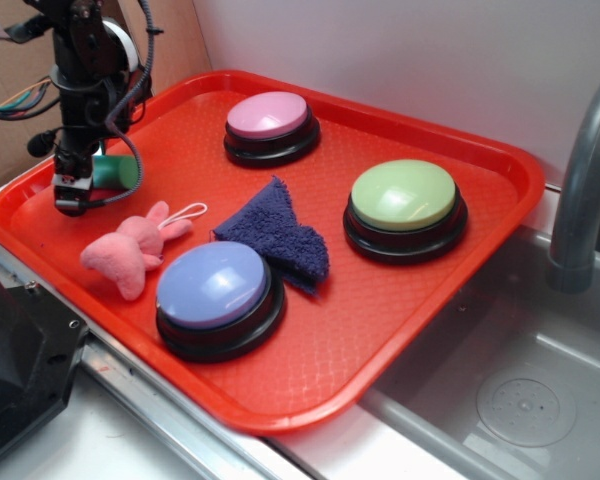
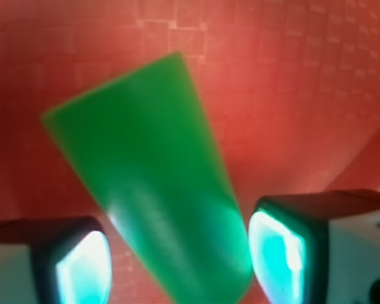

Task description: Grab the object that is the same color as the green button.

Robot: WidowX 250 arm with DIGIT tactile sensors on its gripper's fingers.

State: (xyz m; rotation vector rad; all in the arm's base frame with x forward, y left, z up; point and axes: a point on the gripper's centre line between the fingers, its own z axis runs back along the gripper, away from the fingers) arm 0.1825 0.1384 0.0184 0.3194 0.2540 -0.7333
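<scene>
Fingers (image 2: 275,250) are closing on either side of the green cylinder (image 2: 155,183), not yet grasping it, at the tray's (image 1: 400,330) back-left corner under the gripper (image 1: 80,195), above the pink bunny (image 1: 130,250), well apart from the green button (image 1: 405,195) on the right.

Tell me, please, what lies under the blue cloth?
Around most of the cloth only the red tray shows. One corner runs behind the purple button, so I cannot tell how they meet. Anything under the cloth is covered.
</scene>
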